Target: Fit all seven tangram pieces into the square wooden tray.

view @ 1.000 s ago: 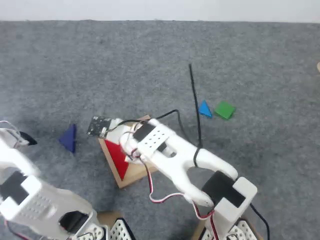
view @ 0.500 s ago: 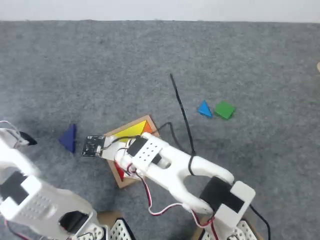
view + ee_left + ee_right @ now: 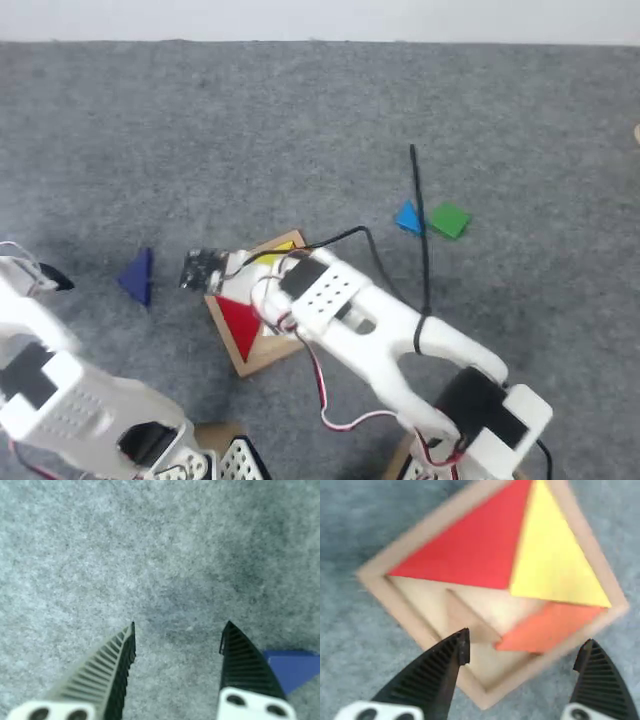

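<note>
Grey felt tabletop, pale wall behind

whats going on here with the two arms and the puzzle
The right hand hovers open and empty over the wooden tray, which holds the red triangle, yellow triangle and orange piece. The dark blue triangle, light blue triangle and green square lie out on the carpet. The left hand is open above carpet beside the dark blue triangle.

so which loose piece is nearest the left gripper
The dark blue triangle, close by the left gripper; the light blue triangle and green square lie beyond the tray.
</note>
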Available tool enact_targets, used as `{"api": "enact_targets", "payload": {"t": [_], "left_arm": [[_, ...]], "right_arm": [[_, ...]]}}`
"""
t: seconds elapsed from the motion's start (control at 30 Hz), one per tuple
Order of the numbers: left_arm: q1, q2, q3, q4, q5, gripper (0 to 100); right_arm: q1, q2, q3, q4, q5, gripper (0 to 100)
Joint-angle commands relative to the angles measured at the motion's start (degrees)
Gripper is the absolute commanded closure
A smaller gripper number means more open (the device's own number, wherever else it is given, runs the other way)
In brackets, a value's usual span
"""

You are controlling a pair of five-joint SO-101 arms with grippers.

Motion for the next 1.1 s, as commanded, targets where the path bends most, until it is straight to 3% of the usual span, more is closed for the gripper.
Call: {"api": "enact_targets", "payload": {"t": [0.0, 0.3, 0.8, 1.07], "left_arm": [[0.62, -3.34, -0.13, -0.44, -0.44, 74], [0.62, -3.34, -0.13, -0.44, -0.44, 74], [0.62, -3.34, -0.13, -0.44, -0.44, 74], [0.62, -3.34, -0.13, -0.44, -0.44, 74]], "right_arm": [[1.01, -3.03, 0.79, -0.22, -1.14, 66.3], [-3.38, 1.19, 0.88, -4.09, -4.92, 66.3], [0.92, 4.35, -2.9, -7.87, -13.01, 66.3], [2.07, 4.7, -4.04, -8.04, -13.45, 66.3]]}}
